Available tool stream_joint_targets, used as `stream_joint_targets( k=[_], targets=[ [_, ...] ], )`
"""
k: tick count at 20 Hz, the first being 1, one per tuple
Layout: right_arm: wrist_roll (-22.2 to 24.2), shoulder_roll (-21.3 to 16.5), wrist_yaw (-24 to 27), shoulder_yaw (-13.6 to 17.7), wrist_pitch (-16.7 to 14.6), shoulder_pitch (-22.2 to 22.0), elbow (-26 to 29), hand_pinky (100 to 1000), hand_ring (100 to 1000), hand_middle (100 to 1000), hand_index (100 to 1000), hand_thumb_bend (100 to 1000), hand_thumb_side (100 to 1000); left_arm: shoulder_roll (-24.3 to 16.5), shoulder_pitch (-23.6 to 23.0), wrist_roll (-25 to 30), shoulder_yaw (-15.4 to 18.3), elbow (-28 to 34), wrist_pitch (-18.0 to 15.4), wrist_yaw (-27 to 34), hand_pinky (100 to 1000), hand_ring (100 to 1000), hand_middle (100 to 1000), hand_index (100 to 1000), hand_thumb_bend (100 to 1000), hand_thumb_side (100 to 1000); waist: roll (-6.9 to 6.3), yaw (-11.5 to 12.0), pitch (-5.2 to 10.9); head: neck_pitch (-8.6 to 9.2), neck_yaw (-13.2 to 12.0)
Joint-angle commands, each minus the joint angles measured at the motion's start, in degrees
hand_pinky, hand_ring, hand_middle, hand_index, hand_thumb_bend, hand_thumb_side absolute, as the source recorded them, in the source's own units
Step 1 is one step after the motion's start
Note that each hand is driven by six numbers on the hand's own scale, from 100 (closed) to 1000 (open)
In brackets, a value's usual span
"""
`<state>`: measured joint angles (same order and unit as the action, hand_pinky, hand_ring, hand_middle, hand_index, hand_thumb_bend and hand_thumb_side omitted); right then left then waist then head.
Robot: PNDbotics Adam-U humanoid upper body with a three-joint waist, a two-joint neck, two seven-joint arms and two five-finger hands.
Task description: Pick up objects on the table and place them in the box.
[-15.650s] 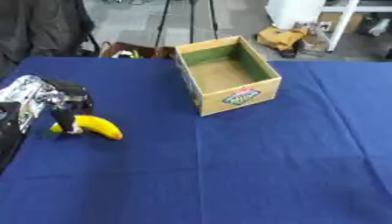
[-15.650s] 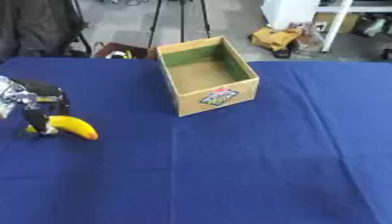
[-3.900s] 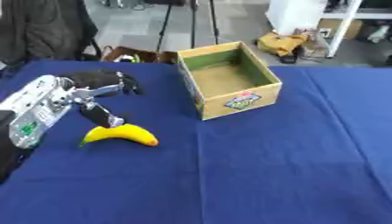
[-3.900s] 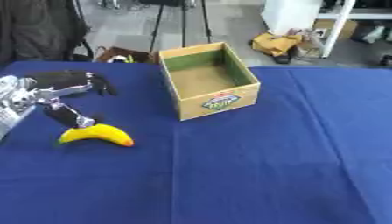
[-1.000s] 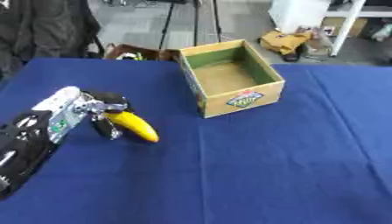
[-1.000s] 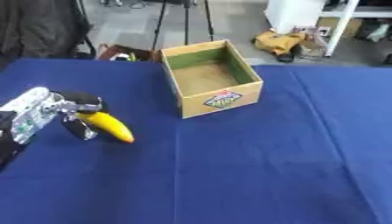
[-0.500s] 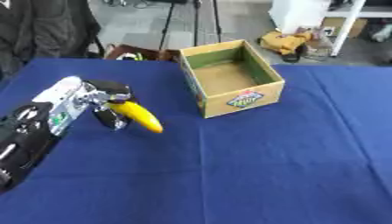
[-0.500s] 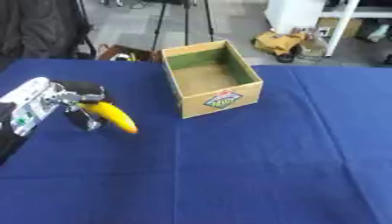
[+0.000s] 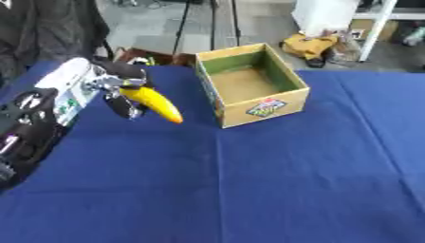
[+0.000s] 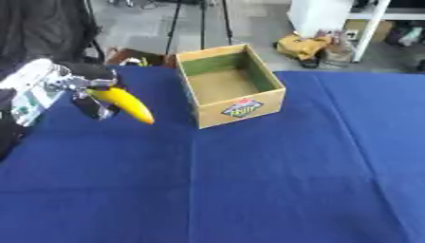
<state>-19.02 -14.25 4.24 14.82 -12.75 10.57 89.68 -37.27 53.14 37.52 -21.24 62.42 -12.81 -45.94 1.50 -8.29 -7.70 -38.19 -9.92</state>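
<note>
Currently, the left hand (image 9: 116, 83) occupies the far-left area of the table (image 9: 249, 190), with its fingers and thumb curled round the upper end of the banana (image 9: 153, 103). The banana hangs clear of the blue cloth, its free tip pointing down and to the right, toward the box (image 9: 253, 85).

Handling assessment: the banana is judged light, fairly stiff along its length, and smooth-skinned, so it may pivot or slip if held only at one end. It looks like a toy fruit, unlikely to bruise under pressure. A hold nearer the middle of the curve would steady it better than the present end grip, which leaves most of the fruit hanging out from the hand.

The box stands right of the hand, at the far centre of the table, open side up, with nothing visible inside. The banana is near the box's left wall but not yet over the opening.

Changes from the frames one second earlier: the banana was then low, at or just above the cloth, and further to the near left. The hand has since raised it and carried it rightward and farther away, closing part of the gap to the box. The box has not moved on the table.

The right hand is not visible in either view.
</note>
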Motion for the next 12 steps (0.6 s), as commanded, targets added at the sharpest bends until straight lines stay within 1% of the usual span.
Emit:
stream_joint_targets(
  k=[1,4,6,9,12],
  targets=[
    [0.3,-1.4,0.6,0.2,-0.1,0.5,0.5,726,676,673,764,100,692,0.9,3.5,-1.6,2.0,-2.2,-1.6,-3.6,585,571,557,695,100,100,0.22,-0.4,0.52,0.65,-0.2],
    [0.5,-1.2,0.8,0.0,-0.1,0.7,0.4,726,676,673,764,100,691,3.2,6.2,-4.1,3.7,-5.5,-3.3,-7.8,588,573,554,690,100,100,0.58,-1.1,0.06,1.37,-0.3],
    [0.7,-0.9,0.9,-0.2,-0.2,1.0,0.4,726,676,673,764,100,692,5.2,7.9,-6.2,5.1,-7.9,-4.0,-11.6,592,574,555,688,100,100,0.91,-2.0,-0.43,2.16,-0.3],
    [1.0,-0.4,1.3,-0.5,-0.2,1.5,0.3,726,676,673,764,100,691,8.1,10.1,-9.9,7.5,-11.5,-4.4,-17.9,594,574,554,686,100,100,1.46,-3.6,-1.43,3.62,-0.4],
    [1.3,0.3,1.6,-0.7,-0.3,2.1,0.3,726,676,673,763,100,689,10.7,11.9,-13.9,9.8,-14.5,-4.0,-24.0,597,575,554,684,100,100,1.81,-5.4,-2.59,4.98,-0.6]
  ],
)
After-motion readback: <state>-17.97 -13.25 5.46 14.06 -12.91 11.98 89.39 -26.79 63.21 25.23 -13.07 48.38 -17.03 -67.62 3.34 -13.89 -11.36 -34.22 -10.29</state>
